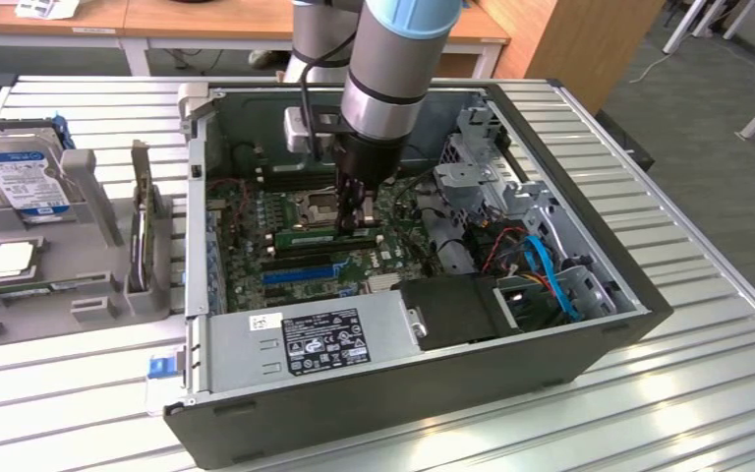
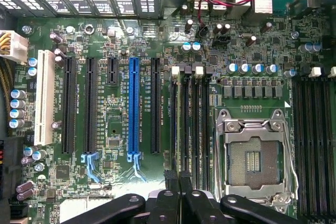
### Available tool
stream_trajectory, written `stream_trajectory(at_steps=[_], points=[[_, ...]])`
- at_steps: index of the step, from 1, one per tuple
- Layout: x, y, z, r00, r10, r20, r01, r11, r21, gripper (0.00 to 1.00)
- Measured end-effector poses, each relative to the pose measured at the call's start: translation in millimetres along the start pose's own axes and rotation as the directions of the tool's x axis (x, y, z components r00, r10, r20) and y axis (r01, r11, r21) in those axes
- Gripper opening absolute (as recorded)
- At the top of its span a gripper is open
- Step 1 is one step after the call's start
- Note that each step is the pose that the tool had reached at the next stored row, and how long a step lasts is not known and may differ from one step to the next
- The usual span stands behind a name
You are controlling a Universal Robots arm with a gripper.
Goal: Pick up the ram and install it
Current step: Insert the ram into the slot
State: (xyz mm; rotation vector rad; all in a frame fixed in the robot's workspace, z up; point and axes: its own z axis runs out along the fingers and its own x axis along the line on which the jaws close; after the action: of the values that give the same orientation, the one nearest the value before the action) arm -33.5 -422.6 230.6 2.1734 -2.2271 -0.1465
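Observation:
The ram (image 1: pixel 310 237) is a thin green stick standing edge-up in a memory slot on the motherboard (image 1: pixel 253 221), inside the open computer case (image 1: pixel 588 339). My gripper (image 1: pixel 359 224) reaches down from above at the stick's end nearest the exterior view's right, its fingers close together on the stick. In the wrist view the ram (image 2: pixel 179 124) appears edge-on as a dark line among the black memory slots (image 2: pixel 199 124), running into my gripper (image 2: pixel 177 178). The fingertips (image 2: pixel 169 178) pinch it from both sides.
An empty CPU socket (image 2: pixel 252 156) lies beside the slots, with a blue expansion slot (image 2: pixel 134 108) on the other side. The power supply (image 1: pixel 312 339) and blue cables (image 1: pixel 554 280) crowd the case. A grey holder (image 1: pixel 36 285) outside carries a hard drive (image 1: pixel 17 177) and an upright card (image 1: pixel 142 226).

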Motion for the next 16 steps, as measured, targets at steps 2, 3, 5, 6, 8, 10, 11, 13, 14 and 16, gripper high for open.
stream_trajectory(at_steps=[2, 3, 5, 6, 8, 10, 11, 13, 14, 16], points=[[0.0, -0.1, 0.0, 1.0, 0.0, 0.0, 0.0, 1.0, 0.0, 0.12], [0.0, -0.3, 0.0, 1.0, 0.0, -0.0001, 0.0, 1.0, 0.0, 0.12], [0.0, -0.7, -0.1, 1.0, 0.0, -0.0001, 0.0, 1.0, 0.0, 0.12], [0.0, -0.7, -0.1, 1.0, 0.0, 0.0, 0.0, 1.0, 0.0, 0.12], [-0.1, -0.8, -0.1, 1.0, 0.0, 0.0, 0.0, 1.0, 0.0, 0.12], [-0.3, -0.8, -0.1, 1.0, 0.0, -0.0001, 0.0, 1.0, 0.0, 0.12], [-0.3, -0.8, -0.1, 1.0, 0.0, -0.0002, 0.0, 1.0, 0.0, 0.12], [-0.3, -0.8, 0.2, 1.0, 0.0, -0.0001, 0.0, 1.0, 0.0, 0.12], [-0.3, -0.8, 0.3, 1.0, 0.0, -0.0001, 0.0, 1.0, 0.0, 0.12], [-0.3, -0.8, 0.3, 1.0, 0.0, -0.0001, 0.0, 1.0, 0.0, 0.12]])
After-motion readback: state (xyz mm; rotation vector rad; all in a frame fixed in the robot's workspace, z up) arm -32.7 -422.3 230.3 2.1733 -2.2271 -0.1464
